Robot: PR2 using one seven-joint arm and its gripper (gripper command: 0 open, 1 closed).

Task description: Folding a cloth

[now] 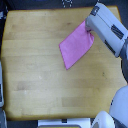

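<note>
— Pink fabric, that's the cloth (76, 45), lying on the wooden table (35, 75), toward the exterior view's right and in the upper half of the board. Do you see it the same way?

— I do. From my console it reads as a flat four-sided piece turned on the diagonal, one corner pointing down toward the middle of the table, the opposite corner up at the arm.

— And the gripper (90, 32)?

— It comes in from the exterior view's upper right on the grey arm (110, 27). Its tip sits right at the cloth's upper right corner, touching or overlapping the edge there. The rest of the cloth spreads away from it, down and to the exterior view's left.

— Are the fingers closed on that corner?

— I cannot tell. The fingers are a small dark blur under the grey housing, and I can't make out how far apart they stand or whether fabric is between them.

— Is the cloth lifted?

— Most of it looks flat on the wood. At the corner by the fingers I can't say.
</note>
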